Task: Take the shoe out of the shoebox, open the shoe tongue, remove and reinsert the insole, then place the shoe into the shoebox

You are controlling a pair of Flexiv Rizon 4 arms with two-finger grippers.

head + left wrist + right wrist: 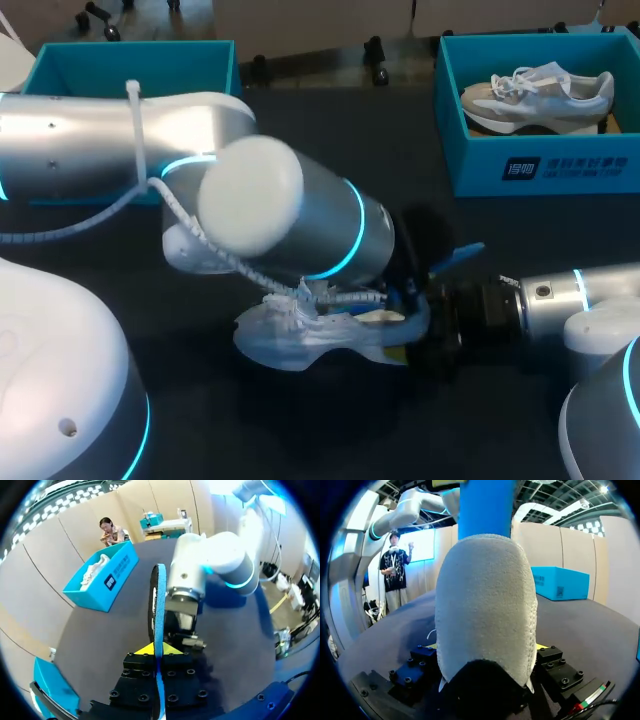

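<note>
At table centre the shoe (300, 340) lies out of its box, heel clamped by the right gripper (420, 328); the left gripper (159, 651) pinches the blue insole (159, 600) edge-up; reinsertion and return to the empty shoebox (130, 65) at 11 o'clock seemingly remain.

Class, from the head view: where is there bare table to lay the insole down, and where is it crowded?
Bare table lies between the left shoebox and the right shoebox, and between the right shoebox and the right arm. A strip on the robot's side of the white shoe is free too. Crowded: the middle, where the left arm hangs over that shoe.
</note>
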